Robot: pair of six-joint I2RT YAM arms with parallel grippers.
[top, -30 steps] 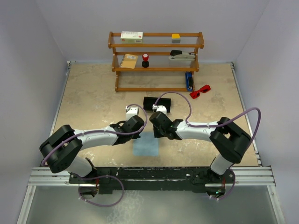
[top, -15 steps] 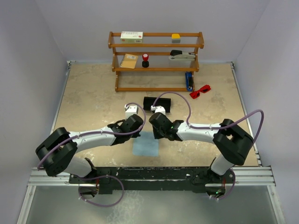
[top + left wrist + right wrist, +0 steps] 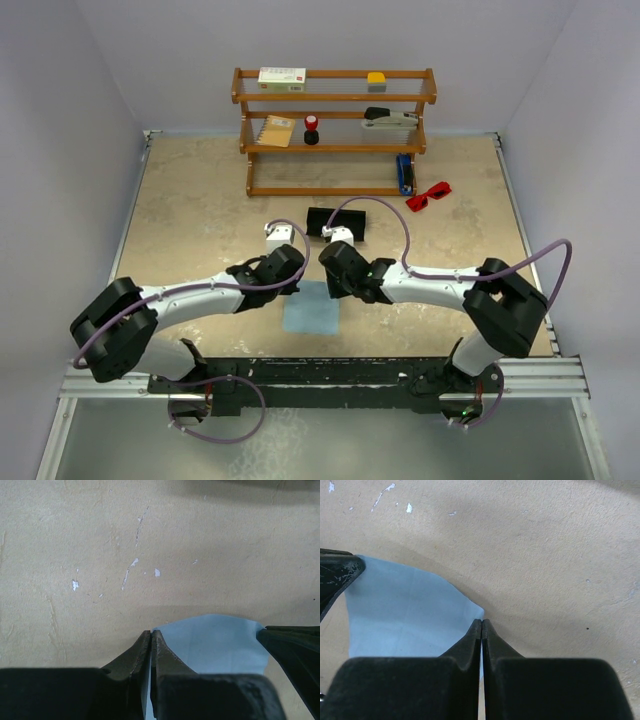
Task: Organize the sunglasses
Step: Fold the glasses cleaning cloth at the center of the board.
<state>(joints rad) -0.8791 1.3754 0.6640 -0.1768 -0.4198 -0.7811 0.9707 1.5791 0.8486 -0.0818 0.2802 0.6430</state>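
Note:
The red sunglasses (image 3: 428,194) lie on the table just right of the wooden shelf (image 3: 335,130), far from both grippers. My left gripper (image 3: 291,287) is shut on the far left corner of the light blue cloth (image 3: 311,309). My right gripper (image 3: 334,288) is shut on its far right corner. In the left wrist view the shut left gripper (image 3: 151,633) pinches the cloth (image 3: 215,645). In the right wrist view the shut right gripper (image 3: 481,622) pinches the cloth (image 3: 405,615), whose far edge curves up off the table.
A black oblong case (image 3: 337,222) lies on the table just beyond the two wrists. The shelf holds a white box (image 3: 281,77), a yellow block (image 3: 376,78), a stapler (image 3: 389,117) and other small items. A blue object (image 3: 404,173) leans at its right foot.
Both wrists have stayed almost in place while still pinching the cloth corners, and both elbows have swung outward. The sunglasses and case have not moved.

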